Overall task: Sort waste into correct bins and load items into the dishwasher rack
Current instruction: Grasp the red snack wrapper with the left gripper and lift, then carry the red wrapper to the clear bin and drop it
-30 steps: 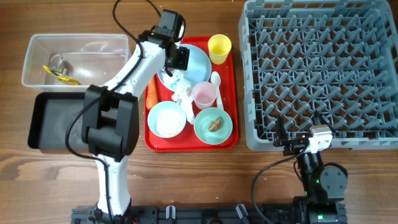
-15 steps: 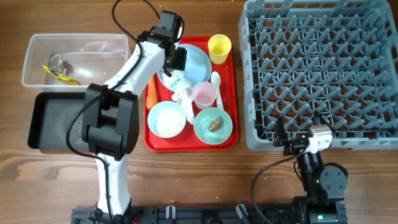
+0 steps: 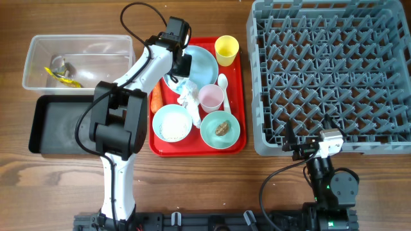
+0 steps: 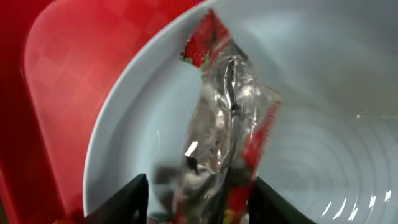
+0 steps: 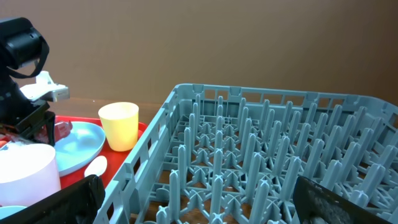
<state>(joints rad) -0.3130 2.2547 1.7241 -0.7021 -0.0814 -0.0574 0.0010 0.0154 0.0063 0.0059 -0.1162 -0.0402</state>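
Observation:
A red and silver wrapper [image 4: 227,118] lies on the light blue plate [image 4: 323,124] at the back of the red tray [image 3: 241,77]. My left gripper [image 4: 200,202] hangs low over the plate [image 3: 205,61], its fingers on either side of the wrapper's near end, with a gap on the left side. My right gripper [image 5: 199,211] stands open at the front edge of the grey rack [image 3: 327,77], holding nothing. The tray also carries a yellow cup [image 3: 226,49], a pink cup [image 3: 210,97], a spoon [image 3: 223,86], tissue [image 3: 188,96], a carrot [image 3: 156,96] and two bowls [image 3: 172,123].
A clear tub [image 3: 77,40] at the far left holds a yellow wrapper [image 3: 61,75]. A black tray [image 3: 58,125] lies just in front of it. The second bowl [image 3: 220,128] holds a brown lump. The rack [image 5: 261,162] fills the right side.
The left gripper has come down over the plate and its jaws have narrowed round the wrapper. The right arm has not moved.

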